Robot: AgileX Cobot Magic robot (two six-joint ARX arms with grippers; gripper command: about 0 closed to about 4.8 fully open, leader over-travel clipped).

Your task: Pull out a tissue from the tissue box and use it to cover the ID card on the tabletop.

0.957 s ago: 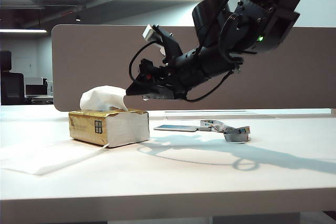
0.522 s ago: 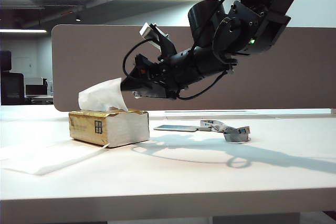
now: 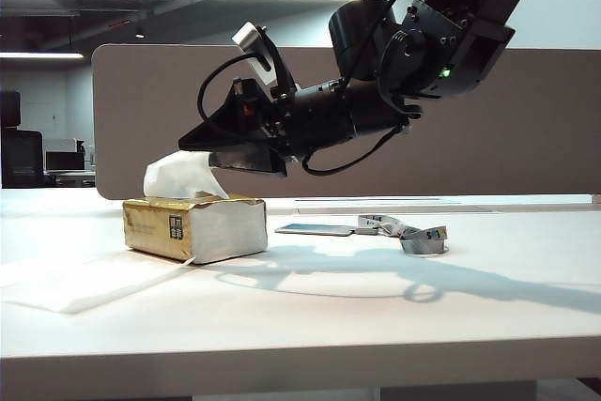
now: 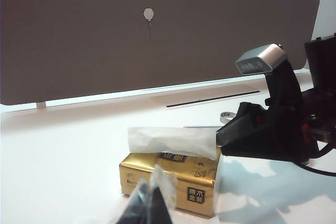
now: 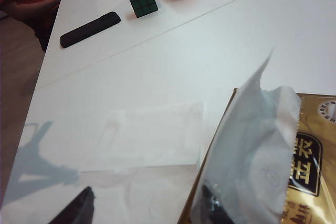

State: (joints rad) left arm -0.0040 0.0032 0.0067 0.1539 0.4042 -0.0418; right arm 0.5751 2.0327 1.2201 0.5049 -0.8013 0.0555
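- Tissue box (image 3: 194, 227): small gold-yellow soft pack with white end and dark square label, lying on the wide white tabletop (image 3: 310, 316), left of centre in the exterior view.
- Tissue (image 3: 181, 177): thin white paper sheet, standing crumpled out of the pack's top slot.
- Right gripper (image 3: 199, 149): black two-finger tool on the arm reaching across from the right, poised just above and beside the tissue; jaws stand apart, gripping nothing.
- ID card (image 3: 315, 228): thin pale blue-grey card, flat on the tabletop right of the pack, clipped to a coiled grey-blue lanyard (image 3: 413, 234).
- Left gripper (image 4: 149, 203): dark fingers near the pack; jaws shut, gripping nothing.
- Long flat white sheet (image 3: 80, 281): lying in front of the pack.
- Brown-grey partition panel (image 3: 526, 119): upright behind.
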